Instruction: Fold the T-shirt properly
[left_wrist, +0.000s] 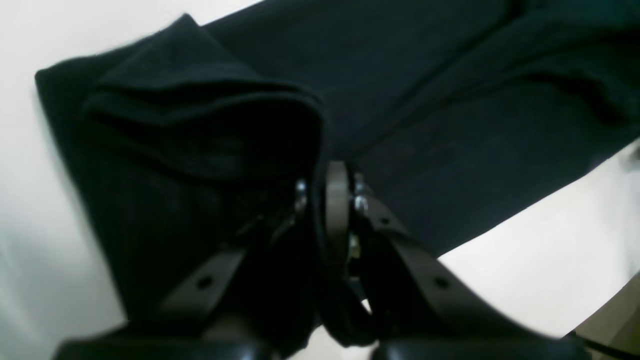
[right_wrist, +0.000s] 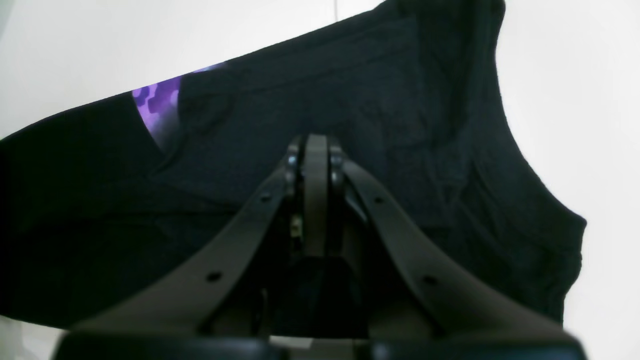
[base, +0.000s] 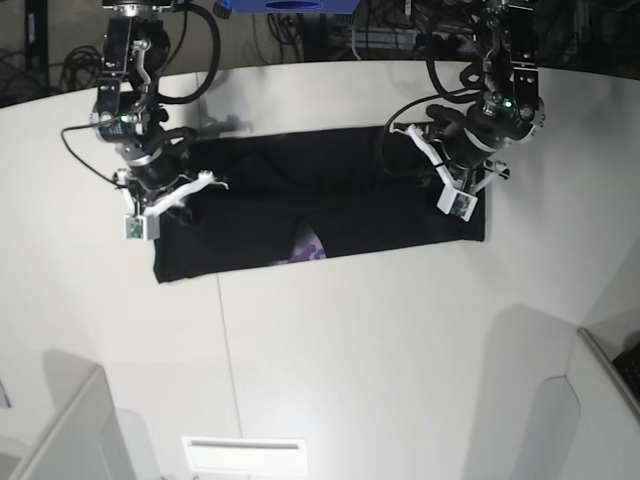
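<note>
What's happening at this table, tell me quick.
Two robot arms are folding a black T-shirt on a white table. It lies as a long band across the table, a bit of purple print peeking out. The left pincer is shut on cloth at one end; the right pincer is shut at the other end.

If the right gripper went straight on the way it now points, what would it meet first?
The black cloth T-shirt: the shut right gripper points at its dark fabric, probably already touching it, though depth is unclear.
</note>
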